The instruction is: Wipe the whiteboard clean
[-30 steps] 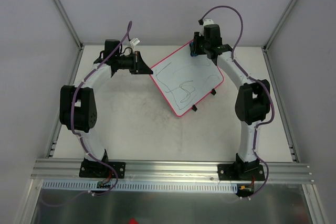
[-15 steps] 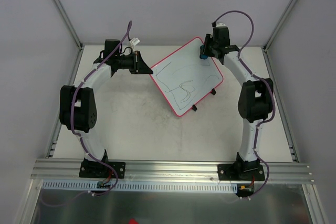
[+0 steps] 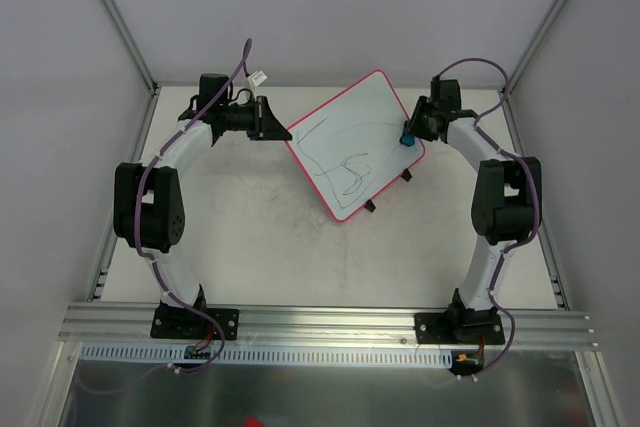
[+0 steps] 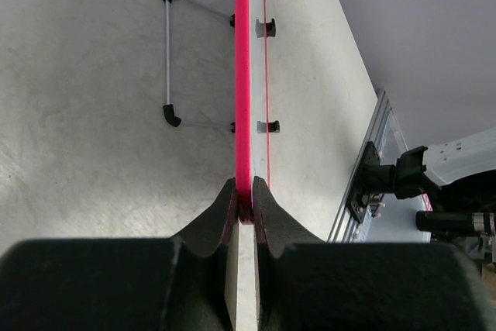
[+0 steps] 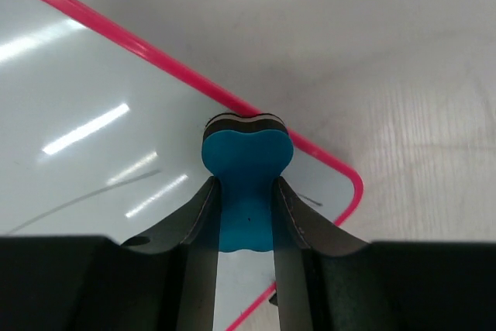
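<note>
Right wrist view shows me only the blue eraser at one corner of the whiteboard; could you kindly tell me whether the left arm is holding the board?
Observer: Yes, the left gripper is shut on the pink rim of the whiteboard, at the opposite corner.
Operator: Thank you. Is there writing to erase?
Observer: Yes, dark scribbles cover the middle and lower part.
Operator: Anything along the edges?
Observer: Two black feet stick out from the lower right edge.

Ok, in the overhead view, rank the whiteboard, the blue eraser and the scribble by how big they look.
Largest to smallest:
1. whiteboard
2. scribble
3. blue eraser, though it is partly hidden
</note>
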Robot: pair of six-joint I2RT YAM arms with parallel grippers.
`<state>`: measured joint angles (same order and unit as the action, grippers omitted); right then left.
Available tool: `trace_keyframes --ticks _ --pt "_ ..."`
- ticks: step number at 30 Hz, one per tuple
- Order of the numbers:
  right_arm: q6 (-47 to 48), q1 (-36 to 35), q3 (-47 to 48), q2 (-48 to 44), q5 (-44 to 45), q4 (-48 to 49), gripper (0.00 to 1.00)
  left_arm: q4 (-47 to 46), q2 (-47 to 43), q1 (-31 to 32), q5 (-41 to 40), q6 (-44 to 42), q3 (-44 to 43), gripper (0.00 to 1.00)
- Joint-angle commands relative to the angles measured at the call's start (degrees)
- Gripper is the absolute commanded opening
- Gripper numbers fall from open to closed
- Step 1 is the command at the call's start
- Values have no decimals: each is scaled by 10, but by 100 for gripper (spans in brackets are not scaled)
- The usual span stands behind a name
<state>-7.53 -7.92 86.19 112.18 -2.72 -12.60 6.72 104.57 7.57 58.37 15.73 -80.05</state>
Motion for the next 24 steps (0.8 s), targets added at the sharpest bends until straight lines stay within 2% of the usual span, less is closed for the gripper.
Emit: trace_keyframes --ticks 1,6,11,16,24 --pt "-23 -10 -56 -20 18 -73 0 -15 -10 11 30 -47 -20 0" --pt "-36 -10 -113 -44 23 -74 0 -14 -10 11 31 -47 -20 0" --pt "-67 2 -127 -43 39 -81 0 -14 -11 13 31 -46 -16 0" --pt "-85 19 -119 -41 36 -96 0 -15 -16 14 30 -47 -11 0" --pt "-65 47 -76 -50 91 -137 0 -14 -22 15 28 -46 3 0"
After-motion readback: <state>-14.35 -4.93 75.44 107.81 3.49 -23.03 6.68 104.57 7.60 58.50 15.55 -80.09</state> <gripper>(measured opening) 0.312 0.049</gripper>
